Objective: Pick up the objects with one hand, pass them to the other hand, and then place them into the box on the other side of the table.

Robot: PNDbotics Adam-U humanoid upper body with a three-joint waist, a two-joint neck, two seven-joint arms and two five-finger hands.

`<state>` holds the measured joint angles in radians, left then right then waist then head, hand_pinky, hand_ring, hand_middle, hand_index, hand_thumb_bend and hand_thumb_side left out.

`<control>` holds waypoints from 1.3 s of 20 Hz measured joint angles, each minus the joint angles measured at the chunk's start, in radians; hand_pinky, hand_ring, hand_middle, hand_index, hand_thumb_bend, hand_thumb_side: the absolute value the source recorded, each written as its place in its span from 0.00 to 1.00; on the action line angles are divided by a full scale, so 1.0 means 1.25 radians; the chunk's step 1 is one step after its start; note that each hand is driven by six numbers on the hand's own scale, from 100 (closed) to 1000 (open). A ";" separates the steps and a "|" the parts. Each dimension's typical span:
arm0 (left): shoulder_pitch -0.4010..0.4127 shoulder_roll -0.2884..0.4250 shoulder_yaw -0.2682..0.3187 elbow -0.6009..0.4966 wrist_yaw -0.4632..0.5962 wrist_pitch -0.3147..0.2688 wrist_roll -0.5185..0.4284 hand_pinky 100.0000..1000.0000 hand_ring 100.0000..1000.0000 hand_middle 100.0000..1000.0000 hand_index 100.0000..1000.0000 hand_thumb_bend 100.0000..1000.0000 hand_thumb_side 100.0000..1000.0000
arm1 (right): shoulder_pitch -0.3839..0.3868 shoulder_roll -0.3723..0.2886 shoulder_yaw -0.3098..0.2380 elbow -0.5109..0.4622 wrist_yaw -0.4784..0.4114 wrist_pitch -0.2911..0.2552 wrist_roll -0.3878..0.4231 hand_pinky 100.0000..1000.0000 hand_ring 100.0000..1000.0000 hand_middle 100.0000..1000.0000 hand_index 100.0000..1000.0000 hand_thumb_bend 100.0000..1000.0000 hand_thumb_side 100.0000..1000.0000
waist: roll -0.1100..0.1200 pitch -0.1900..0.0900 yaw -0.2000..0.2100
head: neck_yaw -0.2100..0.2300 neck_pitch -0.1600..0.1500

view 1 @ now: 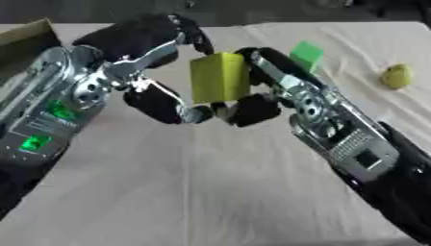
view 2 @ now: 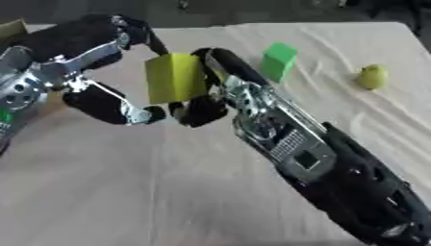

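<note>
Both hands met mid-air over the table (view 1: 210,192), yellow-green block (view 1: 221,77) between them, well clear of the cloth. The right hand (view 1: 265,89) had its fingers curled over the block's right edge and its thumb tucked under the bottom edge, pinching it. The left hand (view 1: 156,72) came in from 9 o'clock, fingers arched over the top-left corner and thumb reaching below. Contact on that side was hard to make out; its fingertips sat at the block's edge but I couldn't tell if they bore on it. The block's far right edge and underside were hidden by the right hand's fingers.

A green cube (view 2: 279,60) sat on the cloth between 2 and 3 o'clock from the held block; in the left eye view the right hand covered its lower part. A small yellowish round thing (view 2: 371,77), maybe a fruit, lay at 3 o'clock near the table's right edge, blurred.

A brown cardboard corner (view 1: 25,41) showed at 10 o'clock, mostly cut off by the frame and the left forearm. Couldn't tell if it was the box.
</note>
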<state>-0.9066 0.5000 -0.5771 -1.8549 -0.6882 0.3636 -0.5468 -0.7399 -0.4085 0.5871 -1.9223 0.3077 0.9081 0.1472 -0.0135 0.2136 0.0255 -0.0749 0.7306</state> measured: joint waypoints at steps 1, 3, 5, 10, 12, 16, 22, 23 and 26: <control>0.000 0.000 0.000 0.002 -0.001 0.000 0.001 0.72 0.82 0.70 0.78 0.50 0.24 | 0.000 0.000 0.000 0.000 -0.001 0.000 0.000 0.78 0.55 0.47 0.54 0.00 0.02 | 0.000 0.001 0.000 | 0.001 -0.002; 0.000 -0.001 -0.002 0.005 -0.007 -0.001 0.005 0.72 0.82 0.70 0.78 0.50 0.23 | 0.000 0.000 0.000 0.000 -0.002 0.000 0.000 0.78 0.55 0.47 0.54 0.00 0.02 | 0.000 0.001 0.000 | 0.001 -0.003; 0.000 -0.007 -0.005 0.006 -0.014 -0.003 0.010 0.71 0.82 0.69 0.77 0.49 0.22 | 0.000 0.001 0.000 0.000 -0.003 0.000 0.000 0.78 0.55 0.47 0.54 0.00 0.02 | 0.000 0.002 0.000 | 0.002 -0.003; 0.000 -0.014 -0.010 0.014 -0.029 -0.006 0.020 0.70 0.81 0.68 0.77 0.47 0.22 | 0.000 0.005 0.002 0.000 -0.004 0.000 -0.002 0.78 0.55 0.47 0.54 0.00 0.02 | 0.000 0.003 -0.001 | 0.002 -0.003; 0.000 -0.017 -0.012 0.020 -0.029 -0.006 0.026 0.70 0.81 0.69 0.77 0.47 0.23 | -0.002 0.007 0.002 0.000 -0.004 0.000 -0.001 0.78 0.55 0.47 0.54 0.00 0.02 | 0.000 0.003 -0.001 | 0.002 -0.004; 0.000 -0.021 -0.014 0.027 -0.029 -0.008 0.035 0.70 0.81 0.69 0.77 0.48 0.21 | -0.002 0.007 0.002 0.000 -0.003 0.000 0.004 0.78 0.55 0.48 0.54 0.00 0.02 | 0.000 0.004 -0.001 | 0.002 -0.004; 0.000 -0.027 -0.015 0.034 -0.031 -0.013 0.044 0.70 0.81 0.68 0.76 0.45 0.19 | -0.002 0.007 0.000 0.000 0.000 0.000 0.008 0.78 0.55 0.48 0.53 0.00 0.02 | -0.002 0.006 -0.001 | 0.003 -0.004; 0.000 -0.028 -0.015 0.035 -0.031 -0.013 0.047 0.70 0.81 0.68 0.76 0.45 0.19 | -0.002 0.007 -0.001 0.000 0.001 0.000 0.008 0.78 0.55 0.48 0.53 0.00 0.02 | -0.002 0.006 -0.001 | 0.003 -0.004; 0.000 -0.029 -0.015 0.036 -0.031 -0.014 0.051 0.68 0.80 0.66 0.75 0.37 0.16 | -0.002 0.007 -0.001 0.000 0.001 0.001 0.008 0.78 0.55 0.48 0.53 0.00 0.02 | -0.002 0.006 -0.001 | 0.003 -0.004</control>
<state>-0.9064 0.4643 -0.5958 -1.8096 -0.7273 0.3459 -0.4833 -0.7426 -0.3994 0.5863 -1.9220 0.3092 0.9088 0.1573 -0.0155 0.2213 0.0238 -0.0706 0.7262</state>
